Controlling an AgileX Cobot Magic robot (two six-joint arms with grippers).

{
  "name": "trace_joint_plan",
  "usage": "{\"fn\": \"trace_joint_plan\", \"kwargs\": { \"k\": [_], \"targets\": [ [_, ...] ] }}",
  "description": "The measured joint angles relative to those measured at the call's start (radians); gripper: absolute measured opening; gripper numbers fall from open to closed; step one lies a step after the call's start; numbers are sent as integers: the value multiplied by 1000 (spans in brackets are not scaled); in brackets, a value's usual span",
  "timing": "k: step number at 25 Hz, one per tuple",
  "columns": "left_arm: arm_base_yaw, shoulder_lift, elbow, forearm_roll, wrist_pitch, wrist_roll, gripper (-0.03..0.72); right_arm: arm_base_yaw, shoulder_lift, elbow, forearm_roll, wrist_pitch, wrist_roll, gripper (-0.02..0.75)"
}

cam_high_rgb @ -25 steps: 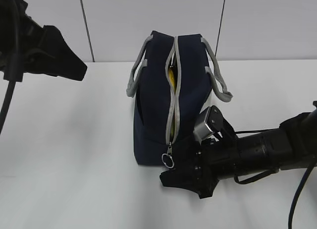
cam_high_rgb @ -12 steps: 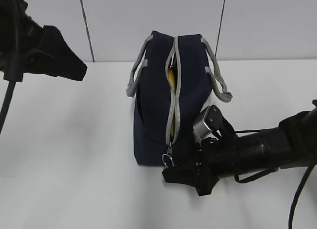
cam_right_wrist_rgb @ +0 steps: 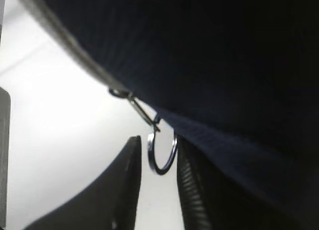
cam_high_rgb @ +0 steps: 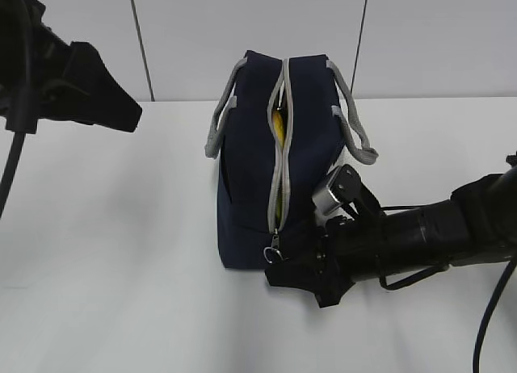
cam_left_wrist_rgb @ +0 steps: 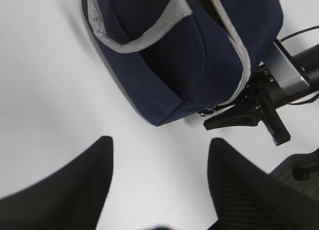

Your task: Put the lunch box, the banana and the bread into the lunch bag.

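The right gripper [cam_right_wrist_rgb: 157, 182] is framing the ring pull [cam_right_wrist_rgb: 163, 154] of the lunch bag [cam_high_rgb: 279, 159], fingers narrowly parted. The left gripper [cam_left_wrist_rgb: 159, 185] is hovering, spread wide.

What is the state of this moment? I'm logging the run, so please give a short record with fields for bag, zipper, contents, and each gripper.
bag: lunch bag upright on the white table, handles hanging to both sides
zipper: undone, a gap between its edges all the way down; ring pull at the lower end
contents: something yellow shows through the gap, likely the banana; lunch box and bread not visible
right gripper: fingers either side of the ring pull, small gaps visible
left gripper: open, above bare table, away from the bag
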Motion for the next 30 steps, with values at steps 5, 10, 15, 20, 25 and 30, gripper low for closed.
{"fn": "trace_joint_plan", "kwargs": {
  "k": [5, 10, 15, 20, 25, 30],
  "targets": [
    [0, 0, 0, 0, 0, 0, 424, 0, 1, -5, 0, 0, 6, 197],
    [0, 0, 0, 0, 0, 0, 424, 0, 1, -5, 0, 0, 11, 47],
    [0, 0, 0, 1, 1, 0, 424, 0, 1, -5, -14, 0, 57, 0],
    [0, 0, 0, 1, 2, 0, 424, 0, -34, -5, -81, -56, 157, 0],
    [0, 0, 0, 1, 2, 0, 424, 0, -79, -5, -149, -86, 257, 0],
    [0, 0, 0, 1, 3, 0, 424, 0, -96, -5, -234, -86, 352, 0]
  ]
}}
